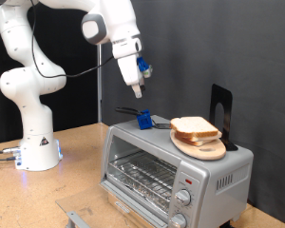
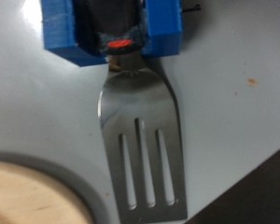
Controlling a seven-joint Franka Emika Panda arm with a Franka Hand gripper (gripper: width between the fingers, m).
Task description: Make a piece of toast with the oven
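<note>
Gripper [image 1: 137, 91]: open and empty, above the oven [image 1: 176, 169].
Toast [image 1: 194, 127]: on board [image 1: 201, 147], 3 o'clock.
Risk: a steep blade may shove the bread off.

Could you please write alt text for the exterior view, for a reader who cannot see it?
A white arm's gripper hangs above a silver oven, over a blue holder on its top. Two slices of bread lie on a round board there.

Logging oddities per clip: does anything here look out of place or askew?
Only the bread: it sits on a round wooden board on top of the oven, not inside on the rack. The hand hangs above the oven top. Nothing looks spilled or damaged.
</note>
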